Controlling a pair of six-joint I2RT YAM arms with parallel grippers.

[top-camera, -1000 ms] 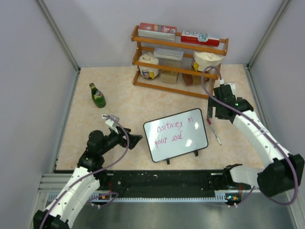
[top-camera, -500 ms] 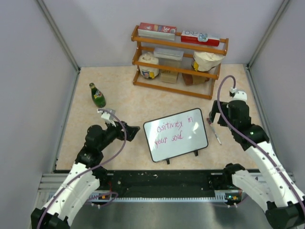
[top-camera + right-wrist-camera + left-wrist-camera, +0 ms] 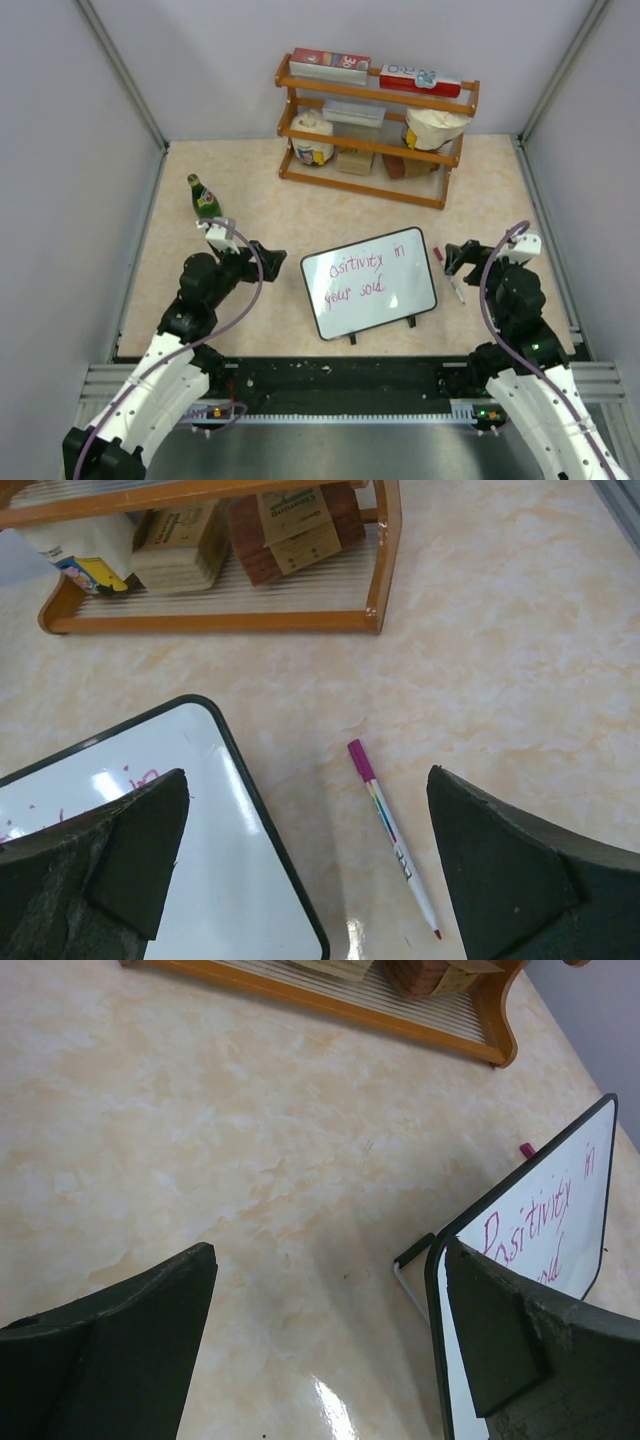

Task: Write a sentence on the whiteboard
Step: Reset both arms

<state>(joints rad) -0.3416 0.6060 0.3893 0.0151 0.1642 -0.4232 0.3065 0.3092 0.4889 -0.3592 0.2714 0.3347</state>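
Whiteboard [image 3: 368, 282], small, white, thin black frame, stands mid-table, purple-pink handwritten sentence [image 3: 362, 278] on it. Right gripper [image 3: 462, 256], jaws wide and empty, hangs well above the slim white purple-capped marker [image 3: 450, 277]. The marker lies just right of the board, its long axis running near-to-far. Left gripper [image 3: 264, 258], likewise spread and empty, is across the board.

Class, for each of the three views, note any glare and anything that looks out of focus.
Top external: even light, no strong glare, the sentence on the whiteboard legible. Left wrist: a glare patch on the table near the bottom edge; the dark left fingers look soft. Right wrist: light patches reflected on the whiteboard, a small glare spot beside the marker; the right fingers dark and soft.
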